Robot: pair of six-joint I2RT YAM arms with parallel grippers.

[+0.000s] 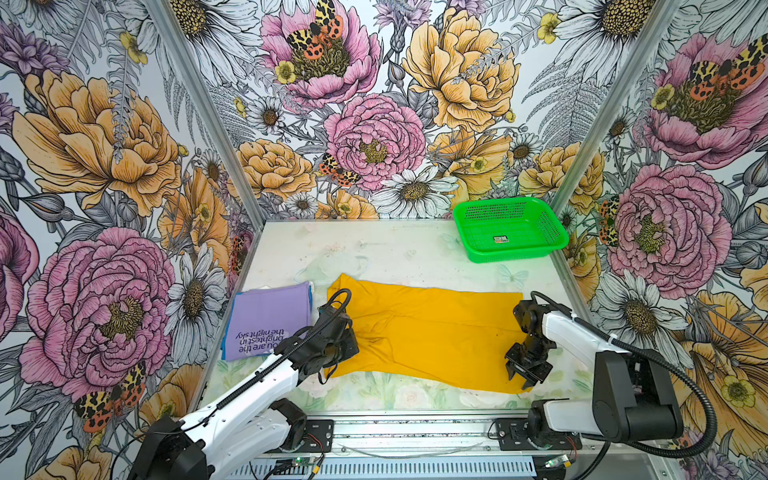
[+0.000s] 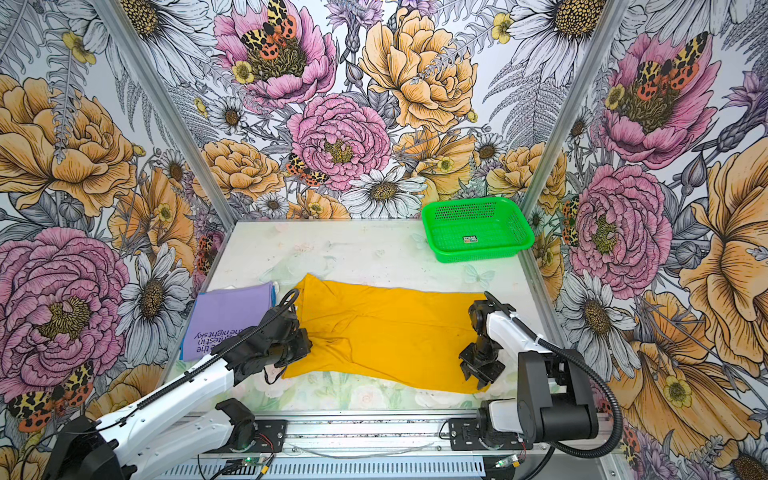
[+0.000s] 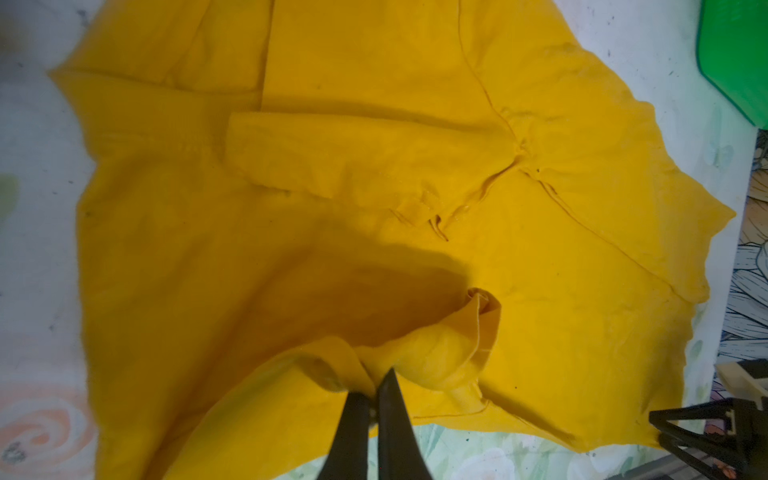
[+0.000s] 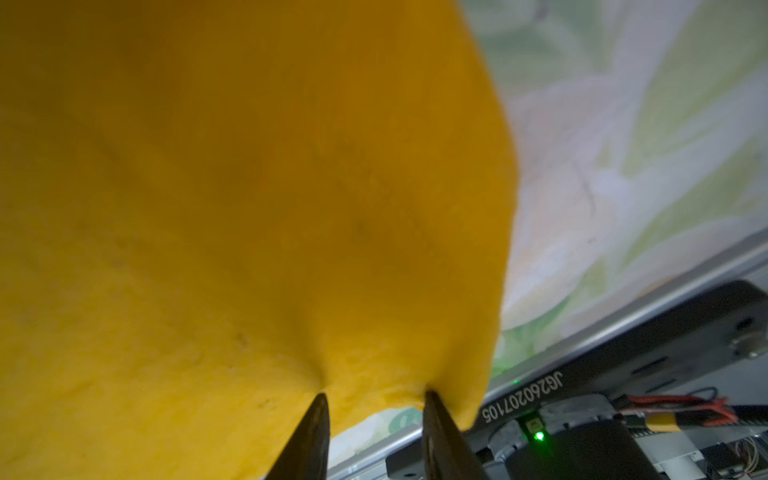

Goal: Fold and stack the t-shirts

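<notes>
The mustard-yellow t-shirt [image 1: 432, 336] [image 2: 390, 332] lies spread across the middle of the table, folded into a long band. My left gripper [image 1: 329, 368] [image 3: 376, 386] is shut on a bunched fold at the shirt's near-left edge. My right gripper [image 1: 519, 380] [image 4: 374, 395] stands over the shirt's near-right corner. Its jaws are apart, with both tips pressed into the cloth [image 4: 249, 208] and a hump of it between them. The lavender t-shirt [image 1: 268, 320] [image 2: 228, 320] with dark printed text lies folded at the left, partly hidden by my left arm.
A green mesh basket [image 1: 544, 228] [image 2: 525, 241] stands at the back right corner. Flowered walls close in the table [image 1: 374, 249] on three sides. A metal rail with the arm bases [image 1: 415, 432] runs along the front edge.
</notes>
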